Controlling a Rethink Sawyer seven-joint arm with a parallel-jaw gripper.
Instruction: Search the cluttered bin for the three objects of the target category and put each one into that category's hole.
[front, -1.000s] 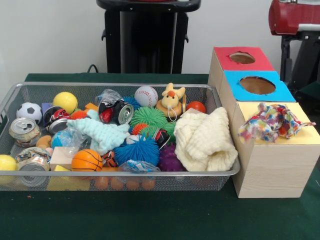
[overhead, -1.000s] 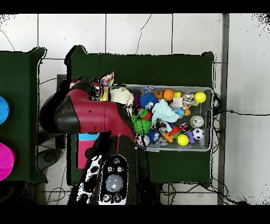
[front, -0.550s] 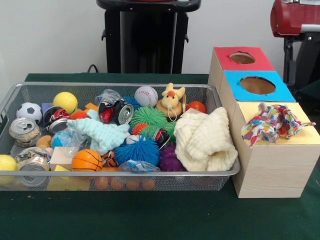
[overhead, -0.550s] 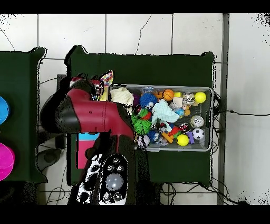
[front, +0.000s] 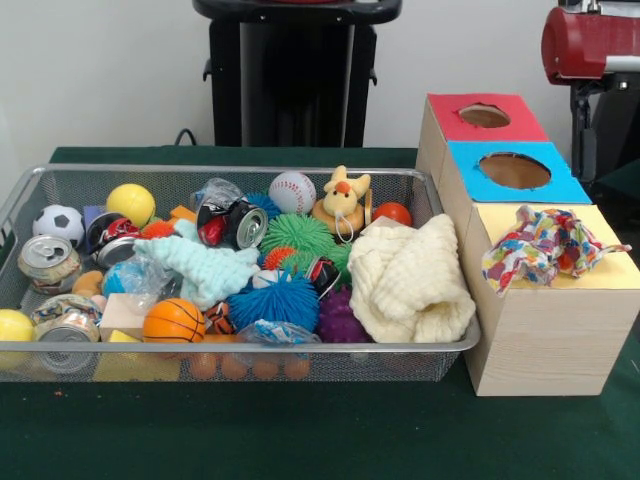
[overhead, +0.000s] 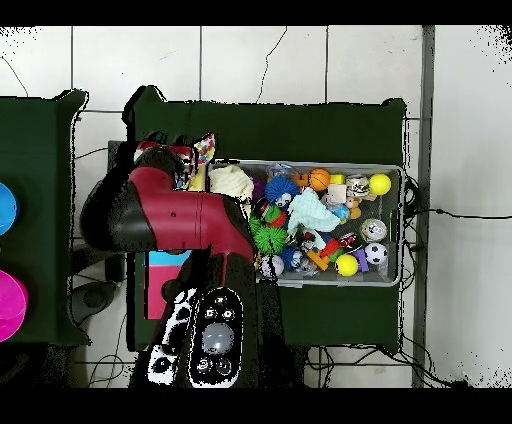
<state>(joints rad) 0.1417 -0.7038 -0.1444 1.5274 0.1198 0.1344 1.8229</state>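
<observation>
A multicoloured cloth (front: 548, 245) lies bunched on the yellow top (front: 615, 272) of the wooden box and hides whatever opening is there; nothing holds it in the front view. In the wire bin (front: 250, 352), a cream knitted cloth (front: 412, 280) is heaped at the right end and a light blue cloth (front: 205, 268) lies among the balls. From overhead, the multicoloured cloth (overhead: 203, 152) pokes out beside the red arm (overhead: 170, 215), which covers the box. The arm's end (overhead: 160, 160) is a dark shape there, so the gripper's state stays hidden. Only a red arm part (front: 590, 40) shows at the front view's top right.
The box also has a red top with a hole (front: 484, 116) and a blue top with a hole (front: 514, 170). The bin holds crushed cans (front: 48, 262), spiky balls (front: 274, 300), a basketball (front: 173, 320), a baseball (front: 292, 192) and a plush reindeer (front: 342, 200).
The red arm part has drifted slightly right at the top of the front view. The multicoloured cloth settled a little on the yellow top. The bin's contents are unchanged.
</observation>
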